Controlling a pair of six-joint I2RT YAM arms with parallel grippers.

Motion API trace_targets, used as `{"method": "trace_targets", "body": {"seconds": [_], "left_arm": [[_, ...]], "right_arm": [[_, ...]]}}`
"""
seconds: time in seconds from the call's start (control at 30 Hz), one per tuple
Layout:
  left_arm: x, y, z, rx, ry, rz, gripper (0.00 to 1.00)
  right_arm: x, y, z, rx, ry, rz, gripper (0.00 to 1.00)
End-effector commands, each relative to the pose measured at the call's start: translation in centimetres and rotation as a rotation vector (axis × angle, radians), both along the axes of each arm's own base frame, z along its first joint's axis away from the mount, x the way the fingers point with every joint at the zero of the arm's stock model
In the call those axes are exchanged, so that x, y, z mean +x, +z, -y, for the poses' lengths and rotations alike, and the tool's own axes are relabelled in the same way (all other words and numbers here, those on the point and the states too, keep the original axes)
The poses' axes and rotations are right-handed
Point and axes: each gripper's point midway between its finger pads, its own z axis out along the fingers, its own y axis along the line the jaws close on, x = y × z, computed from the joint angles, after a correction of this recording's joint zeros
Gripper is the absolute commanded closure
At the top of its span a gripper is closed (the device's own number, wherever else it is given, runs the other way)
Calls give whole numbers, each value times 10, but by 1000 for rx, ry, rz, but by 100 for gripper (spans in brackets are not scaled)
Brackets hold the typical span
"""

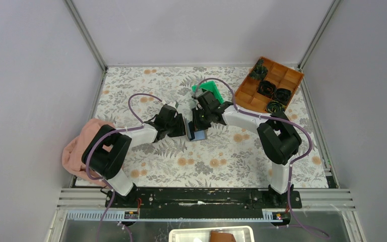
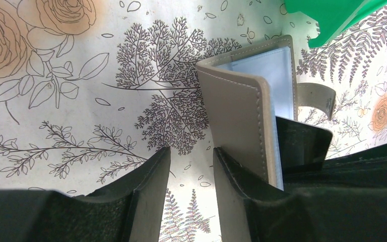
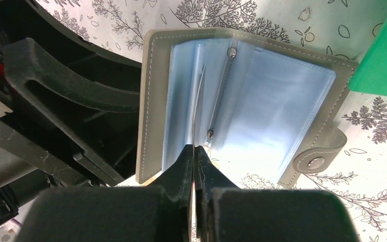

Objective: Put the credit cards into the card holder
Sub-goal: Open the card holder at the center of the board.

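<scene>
Card holder (image 3: 272,101): stands open at mid-table between my two arms, blue sleeves facing the right one.
Right gripper (image 3: 195,156): pinched tight on one credit card (image 3: 198,108), edge-on, far end among the sleeves by the spine.
Left gripper (image 2: 191,156): fingers half apart, tablecloth (image 2: 80,126) showing between; one finger against the grey cover.
Green bin (image 1: 210,89): just behind; contents I cannot tell.
Brown tray (image 1: 245,96): far right corner, dark parts (image 1: 269,88) in several compartments.

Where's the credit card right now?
Right wrist view: the credit card is pinched edge-on in the right gripper, over the blue inside of the open card holder, left of its spine.
</scene>
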Motion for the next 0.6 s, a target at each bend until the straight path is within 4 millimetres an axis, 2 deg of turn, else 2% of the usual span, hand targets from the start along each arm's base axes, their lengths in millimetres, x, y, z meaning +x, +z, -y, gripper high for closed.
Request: {"method": "trace_targets", "body": {"seconds": [0.0,0.37,0.57], "left_arm": [[-56,-58,-39,181,-7,-245,54],[-59,-59,-39,177,-10,-256,54],[-61,-60,-39,171,-9,-262,54]], "right_arm": [[7,9,-15,75,28,50,100],[10,-15,8,180,-68,-46,100],[9,-7,14,339,-142,-90,100]]}}
